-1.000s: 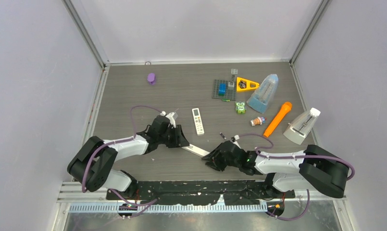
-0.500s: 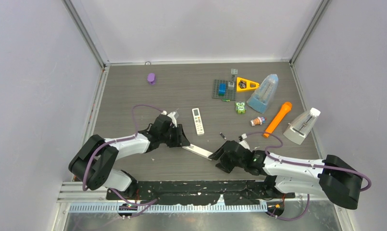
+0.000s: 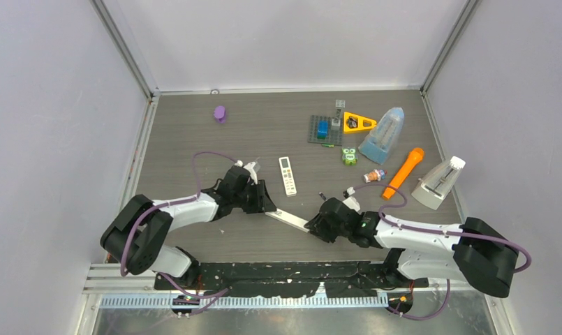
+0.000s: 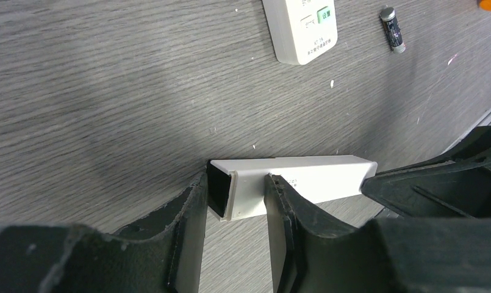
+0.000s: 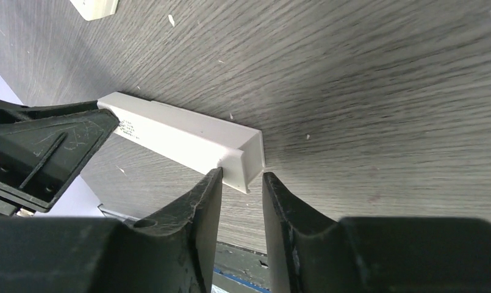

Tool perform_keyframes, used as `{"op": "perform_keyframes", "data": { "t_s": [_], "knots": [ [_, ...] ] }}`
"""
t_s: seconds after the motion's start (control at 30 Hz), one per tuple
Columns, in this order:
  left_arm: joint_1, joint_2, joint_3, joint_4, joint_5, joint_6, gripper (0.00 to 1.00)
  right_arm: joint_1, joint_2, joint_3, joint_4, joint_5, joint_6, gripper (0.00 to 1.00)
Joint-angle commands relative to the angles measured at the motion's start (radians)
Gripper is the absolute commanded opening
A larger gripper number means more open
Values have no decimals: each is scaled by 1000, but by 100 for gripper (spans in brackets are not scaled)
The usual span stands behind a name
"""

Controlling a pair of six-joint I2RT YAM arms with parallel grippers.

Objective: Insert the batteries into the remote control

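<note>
A long white remote control (image 3: 287, 218) lies between both grippers near the table's front. My left gripper (image 3: 264, 206) is shut on its left end, and the fingers flank the black end face (image 4: 236, 179). My right gripper (image 3: 314, 225) is shut on the opposite end, its fingers pinching the white end (image 5: 243, 175). A blackish battery (image 3: 322, 196) lies on the table just behind the remote, apart from both grippers; it also shows in the left wrist view as a small dark cylinder (image 4: 392, 28). A second white remote (image 3: 287, 174) with buttons lies further back.
An orange carrot-shaped toy (image 3: 403, 172), a small orange-and-purple object (image 3: 374, 175) and a white wedge-shaped device (image 3: 438, 183) sit at the right. Further back are a blue translucent wedge (image 3: 382, 135), a grey baseplate (image 3: 324, 130), a yellow triangle (image 3: 358, 123), a green toy (image 3: 348, 155) and a purple piece (image 3: 220, 113).
My right arm swung out to the right, then drew back in, and its gripper now sits closer on the remote's right end. The left gripper and the remote have hardly moved.
</note>
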Motion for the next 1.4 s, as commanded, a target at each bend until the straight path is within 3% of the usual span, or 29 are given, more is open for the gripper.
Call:
{"op": "perform_keyframes", "data": {
  "t_s": [0.0, 0.2, 0.5, 0.8, 1.07, 1.37],
  "knots": [
    [-25, 98, -72, -246, -129, 52, 38, -4, 51, 43, -77, 17, -36, 33],
    [-26, 80, -86, -202, -100, 44, 35, -4, 111, 81, -121, 11, -59, 26],
    [-27, 75, -137, -23, 8, 19, 27, -4, 173, 125, -153, 23, -97, 25],
    [-28, 110, -185, 116, 77, -10, 0, -4, 220, 137, -132, 14, -119, 21],
    [-27, 132, -211, 185, 98, -19, 0, -8, 301, 207, -184, -3, -155, 17],
    [-28, 92, -192, 163, 59, -32, 0, -8, 286, 229, -184, 21, -186, 21]
  ]
}}
